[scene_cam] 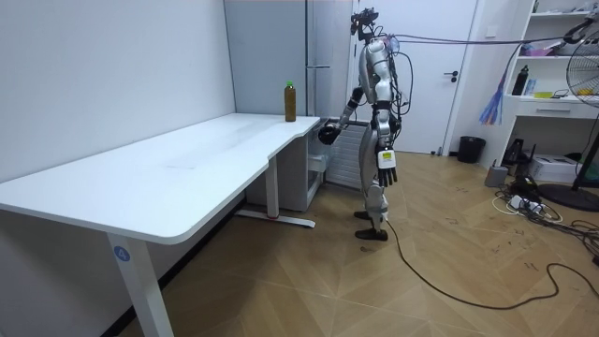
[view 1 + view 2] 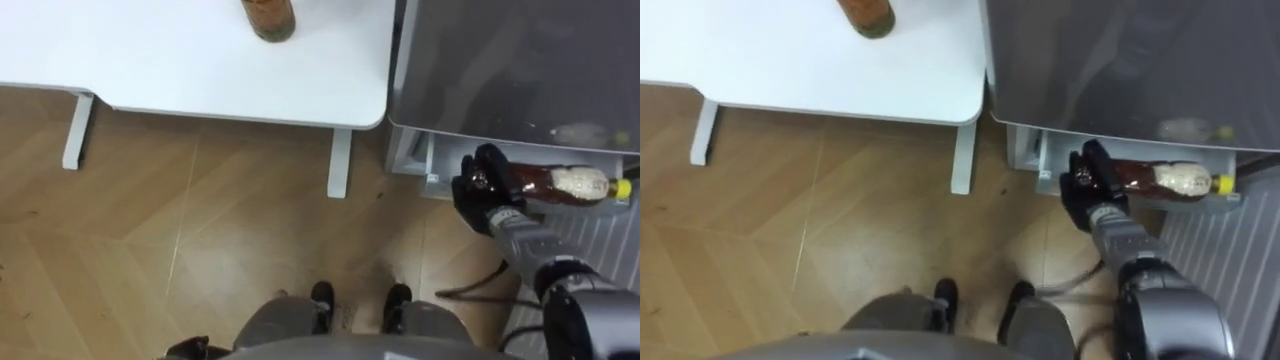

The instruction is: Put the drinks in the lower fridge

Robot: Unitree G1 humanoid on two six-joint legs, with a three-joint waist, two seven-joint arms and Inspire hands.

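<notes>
- The right hand (image 2: 485, 190) is grasping a bottle (image 2: 565, 185), its dark fingers curling round the bottle's bottom end.
- The bottle is lying on its side, reaching out to the right of the hand, with its yellow cap pointing away from the palm.
- The half of the bottle nearest the hand is showing dark brown drink through clear plastic. The half beyond is wearing a pale label up to the cap.
- The fridge (image 2: 520, 60) is standing just ahead of the hand, its grey body looming above both hand and bottle.
- The bottle is hanging at the fridge's lower edge, right by a white shelf (image 2: 430, 160) that is showing just left of the hand. Whether the bottle is touching the shelf cannot be told.
- In the room view the robot is standing upright on the wooden floor (image 2: 200, 230), facing the fridge, with the right hand (image 1: 328, 133) reaching forward at hip height.
- The table (image 2: 150, 50) is lying ahead and to the left of the hand, its rounded corner close to the fridge.
- A second bottle (image 1: 290, 101) is standing upright on the table, well apart from the hand and off to its left. It is brown with a green cap.
- The left hand (image 1: 387, 167) is hanging beside the thigh, well behind the right hand. It is open.
</notes>
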